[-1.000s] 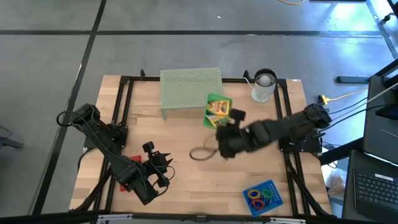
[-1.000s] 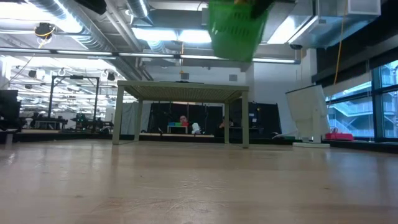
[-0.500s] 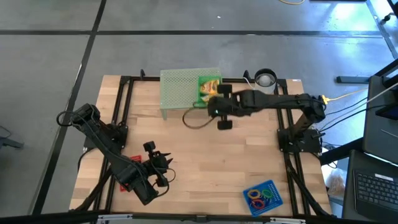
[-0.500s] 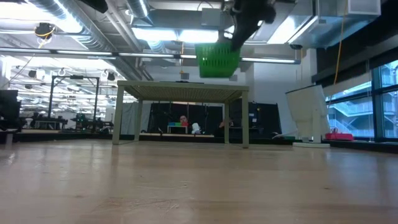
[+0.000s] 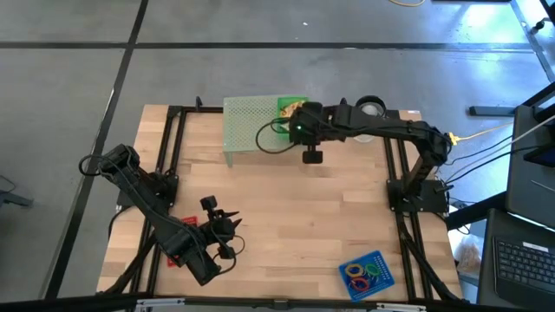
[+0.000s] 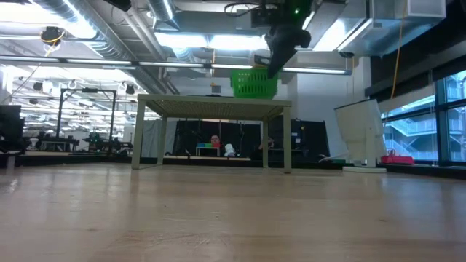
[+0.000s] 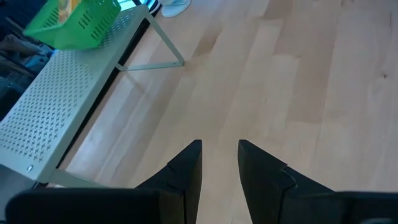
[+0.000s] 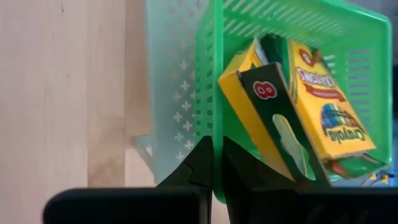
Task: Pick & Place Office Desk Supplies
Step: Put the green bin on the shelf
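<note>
The right pincer [image 8: 217, 163] is pinched on the rim of a green tray [image 8: 298, 25], holding it on the pale green mesh riser [image 5: 251, 117] near the far edge of the worktop [image 5: 295, 217]. Two yellow crayon boxes [image 8: 323, 106] lie tilted inside the tray. In the low view the tray [image 6: 255, 82] sits at the riser's top. The left pincer [image 7: 219, 165] hovers over bare wood near the front left, its fingers slightly apart and holding nothing. A blue tray [image 5: 368, 274] with coloured rings [image 5: 355, 271] sits at the front right
</note>
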You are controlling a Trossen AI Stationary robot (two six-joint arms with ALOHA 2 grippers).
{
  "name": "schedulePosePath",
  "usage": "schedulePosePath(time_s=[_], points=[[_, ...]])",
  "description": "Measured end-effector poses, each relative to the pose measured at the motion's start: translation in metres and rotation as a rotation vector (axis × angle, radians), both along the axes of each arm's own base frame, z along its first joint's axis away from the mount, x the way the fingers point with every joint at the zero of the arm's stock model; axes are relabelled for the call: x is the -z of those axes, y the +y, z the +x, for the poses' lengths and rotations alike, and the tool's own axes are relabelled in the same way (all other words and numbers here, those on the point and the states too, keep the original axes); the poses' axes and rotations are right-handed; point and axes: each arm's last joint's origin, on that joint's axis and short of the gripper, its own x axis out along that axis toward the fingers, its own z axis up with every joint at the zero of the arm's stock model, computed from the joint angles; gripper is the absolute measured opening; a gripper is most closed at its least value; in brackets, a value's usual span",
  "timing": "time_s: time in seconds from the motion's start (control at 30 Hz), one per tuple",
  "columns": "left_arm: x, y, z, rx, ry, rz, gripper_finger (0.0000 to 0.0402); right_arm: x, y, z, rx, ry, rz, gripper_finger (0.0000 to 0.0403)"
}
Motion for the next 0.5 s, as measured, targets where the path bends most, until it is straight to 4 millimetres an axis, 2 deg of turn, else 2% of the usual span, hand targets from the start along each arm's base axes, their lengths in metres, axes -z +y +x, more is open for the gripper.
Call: schedulePosePath(time_s=[0.23,0.5], points=[[0.000,0.000,0.000,0.011,0.010,0.013,0.0097,0.001,-0.019,-0.005,0.031,0.008,0.019,0.0020],[0.000,0.000,0.000,0.011,0.011,0.013,0.0097,0.001,-0.023,-0.006,0.065,-0.019,0.074,0.0020]])
